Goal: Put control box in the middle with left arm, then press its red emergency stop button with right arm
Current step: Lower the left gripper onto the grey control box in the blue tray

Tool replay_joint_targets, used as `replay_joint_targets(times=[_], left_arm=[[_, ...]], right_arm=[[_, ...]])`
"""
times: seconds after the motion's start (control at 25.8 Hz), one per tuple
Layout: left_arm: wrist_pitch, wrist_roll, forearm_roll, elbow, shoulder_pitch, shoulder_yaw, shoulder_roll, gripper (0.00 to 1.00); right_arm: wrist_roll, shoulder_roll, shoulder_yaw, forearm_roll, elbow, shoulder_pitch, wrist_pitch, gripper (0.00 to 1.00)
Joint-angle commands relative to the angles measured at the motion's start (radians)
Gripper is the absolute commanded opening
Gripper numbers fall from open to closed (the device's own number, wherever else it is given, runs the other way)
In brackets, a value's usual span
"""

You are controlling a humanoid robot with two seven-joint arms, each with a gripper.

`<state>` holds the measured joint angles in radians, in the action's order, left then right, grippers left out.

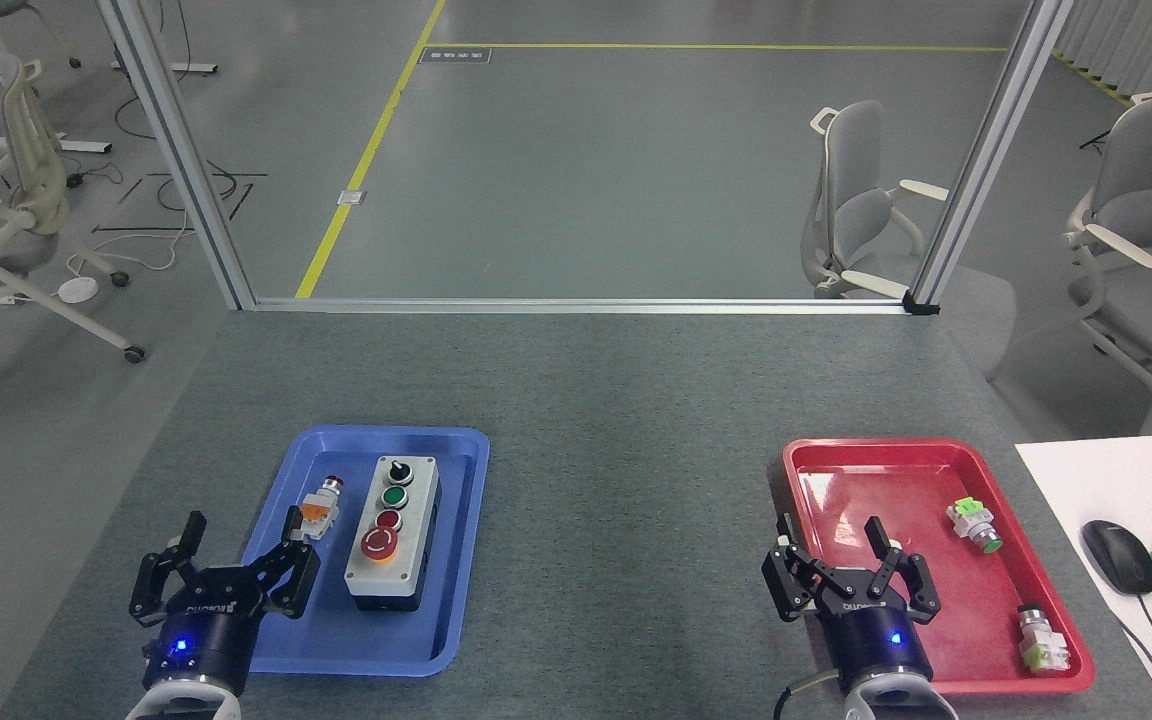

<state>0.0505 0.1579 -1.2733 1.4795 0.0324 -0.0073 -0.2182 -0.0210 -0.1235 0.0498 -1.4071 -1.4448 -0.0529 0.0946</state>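
- Control box sits in the blue tray, long axis running away from me, faceplate up. Not yet in the middle, so step one is not done.
- Left gripper hangs at the tray's near-left corner, jaws spread wide, holding nothing. It is beside the box, not touching; looks staged for a reach to the right.
- Right gripper hovers over the near-left part of the red tray, jaws open, empty. It is well apart from the box, so I judge the press has to wait until the box reaches the centre.
- Red emergency stop button is at the box's near end, the closest control to me.
- Further along the faceplate: small red button, green button, black knob at the far end.
- Loose orange-white pushbutton lies just left of the box, between it and the left fingers. Risk: a wide approach could knock it.
- Bare felt between the trays is the drop zone; both arms look able to reach it.
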Motion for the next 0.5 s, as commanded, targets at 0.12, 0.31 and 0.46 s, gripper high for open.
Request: replay_joint_targets(times=[0.12, 0.31, 0.46], left_arm=[[0.006, 0.015, 0.015, 0.008, 0.000, 0.004, 0.016, 0.99], [-0.003, 0.012, 0.015, 0.045, -0.012, 0.001, 0.020, 0.99], [-0.009, 0.009, 0.014, 0.050, -0.014, 0.000, 0.017, 0.99]], right_arm=[[0.000, 0.008, -0.004, 0.002, 0.001, -0.007, -0.024, 0.98], [0.001, 0.008, -0.013, 0.002, 0.003, -0.007, -0.029, 0.98], [0.003, 0.010, -0.013, 0.002, 0.003, -0.007, -0.027, 0.98]])
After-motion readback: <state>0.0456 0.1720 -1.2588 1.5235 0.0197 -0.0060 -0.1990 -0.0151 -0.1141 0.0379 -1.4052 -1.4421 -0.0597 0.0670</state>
